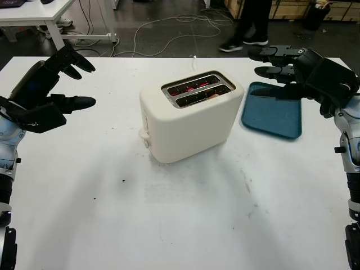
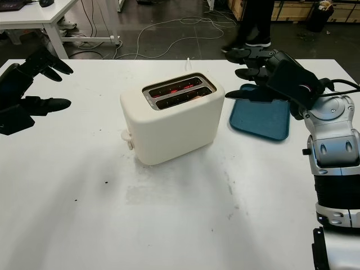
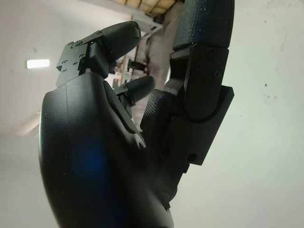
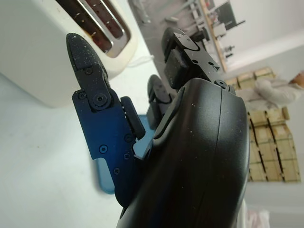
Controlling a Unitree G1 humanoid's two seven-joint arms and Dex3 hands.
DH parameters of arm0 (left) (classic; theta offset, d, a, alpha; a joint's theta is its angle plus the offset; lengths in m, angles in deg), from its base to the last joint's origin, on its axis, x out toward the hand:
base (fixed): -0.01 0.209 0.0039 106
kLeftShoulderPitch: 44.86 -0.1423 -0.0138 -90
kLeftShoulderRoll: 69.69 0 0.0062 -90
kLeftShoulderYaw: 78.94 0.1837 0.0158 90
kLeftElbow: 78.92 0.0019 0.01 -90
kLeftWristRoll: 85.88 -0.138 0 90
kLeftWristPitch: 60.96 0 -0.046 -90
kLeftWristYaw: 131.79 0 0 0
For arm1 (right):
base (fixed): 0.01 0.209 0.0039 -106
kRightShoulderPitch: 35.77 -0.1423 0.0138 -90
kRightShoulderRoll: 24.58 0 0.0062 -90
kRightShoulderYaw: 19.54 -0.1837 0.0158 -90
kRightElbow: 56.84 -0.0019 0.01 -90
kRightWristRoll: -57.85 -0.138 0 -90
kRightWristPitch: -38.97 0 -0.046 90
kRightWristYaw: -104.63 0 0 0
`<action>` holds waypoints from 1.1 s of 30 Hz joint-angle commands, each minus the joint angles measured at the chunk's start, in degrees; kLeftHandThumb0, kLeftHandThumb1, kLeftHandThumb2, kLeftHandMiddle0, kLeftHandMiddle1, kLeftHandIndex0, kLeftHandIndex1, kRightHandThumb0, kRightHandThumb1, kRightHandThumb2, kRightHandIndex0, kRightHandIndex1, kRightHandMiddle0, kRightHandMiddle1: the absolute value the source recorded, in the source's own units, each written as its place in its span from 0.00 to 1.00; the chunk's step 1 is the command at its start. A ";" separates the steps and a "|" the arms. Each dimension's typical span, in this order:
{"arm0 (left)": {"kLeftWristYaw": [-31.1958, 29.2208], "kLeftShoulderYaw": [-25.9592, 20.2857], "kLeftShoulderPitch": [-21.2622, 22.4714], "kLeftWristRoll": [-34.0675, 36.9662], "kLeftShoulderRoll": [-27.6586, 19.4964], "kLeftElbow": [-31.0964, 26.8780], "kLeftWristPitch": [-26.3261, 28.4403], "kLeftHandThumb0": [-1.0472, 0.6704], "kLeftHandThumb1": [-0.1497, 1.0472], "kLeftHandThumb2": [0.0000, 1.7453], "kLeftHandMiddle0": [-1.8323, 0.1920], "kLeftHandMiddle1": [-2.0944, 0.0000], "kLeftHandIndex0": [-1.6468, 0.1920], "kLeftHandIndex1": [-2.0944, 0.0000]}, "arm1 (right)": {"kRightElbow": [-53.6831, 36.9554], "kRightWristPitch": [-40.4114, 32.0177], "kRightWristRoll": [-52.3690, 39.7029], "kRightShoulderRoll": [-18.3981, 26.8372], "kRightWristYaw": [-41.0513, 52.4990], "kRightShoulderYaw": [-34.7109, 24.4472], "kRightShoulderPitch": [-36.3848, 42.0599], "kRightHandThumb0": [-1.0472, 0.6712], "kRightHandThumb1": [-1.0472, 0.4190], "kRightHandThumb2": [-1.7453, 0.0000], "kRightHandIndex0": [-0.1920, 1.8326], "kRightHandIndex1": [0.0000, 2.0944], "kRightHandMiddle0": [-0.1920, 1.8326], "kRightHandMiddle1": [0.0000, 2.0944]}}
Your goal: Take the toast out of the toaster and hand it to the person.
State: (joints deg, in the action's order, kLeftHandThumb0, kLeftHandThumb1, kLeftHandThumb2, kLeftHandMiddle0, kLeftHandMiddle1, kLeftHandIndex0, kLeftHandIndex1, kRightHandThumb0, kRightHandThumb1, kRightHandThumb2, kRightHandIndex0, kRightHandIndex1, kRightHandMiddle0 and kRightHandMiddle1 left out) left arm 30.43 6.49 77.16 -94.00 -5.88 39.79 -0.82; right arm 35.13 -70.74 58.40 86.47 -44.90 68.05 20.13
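Your left hand [image 1: 59, 84] and right hand [image 1: 281, 62] hover open, holding nothing, either side of the cream two-slot toaster [image 1: 188, 115] on the white table [image 1: 185, 219].

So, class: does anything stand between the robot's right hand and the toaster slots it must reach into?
Nothing visible does. The right hand, open, hovers above the blue tray, beside the cream toaster; the air between it and the glowing slots is free. The left hand is open, off to the toaster's other side.

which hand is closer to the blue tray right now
Right. The right hand hovers open well above the blue tray's far edge, beside the toaster. The left hand is open, across the table beyond the toaster.
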 commanded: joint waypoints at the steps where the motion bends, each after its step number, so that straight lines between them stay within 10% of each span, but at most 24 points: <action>1: 0.08 -0.17 -0.29 0.07 0.24 0.24 -0.89 0.00 0.89 0.19 0.91 0.25 0.90 0.33 | -0.08 1.36 0.45 0.47 -0.03 -0.03 -0.69 0.29 0.20 1.00 0.32 0.01 0.32 0.00; 33: 0.58 -0.43 -0.73 0.36 0.66 0.39 -1.51 0.00 0.89 0.19 0.91 0.25 0.90 0.33 | -1.65 -2.83 -0.54 -0.29 -0.48 -0.64 -0.33 0.31 0.19 1.00 0.31 0.01 0.31 0.00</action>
State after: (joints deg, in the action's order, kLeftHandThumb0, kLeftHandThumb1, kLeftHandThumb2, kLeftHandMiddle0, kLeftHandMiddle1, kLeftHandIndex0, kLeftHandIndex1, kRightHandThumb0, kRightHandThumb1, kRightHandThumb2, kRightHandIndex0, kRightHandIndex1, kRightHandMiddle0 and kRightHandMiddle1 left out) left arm 30.62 6.48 76.65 -93.93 -5.42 39.84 -1.57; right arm 34.21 -72.32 58.28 86.45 -44.92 68.06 20.13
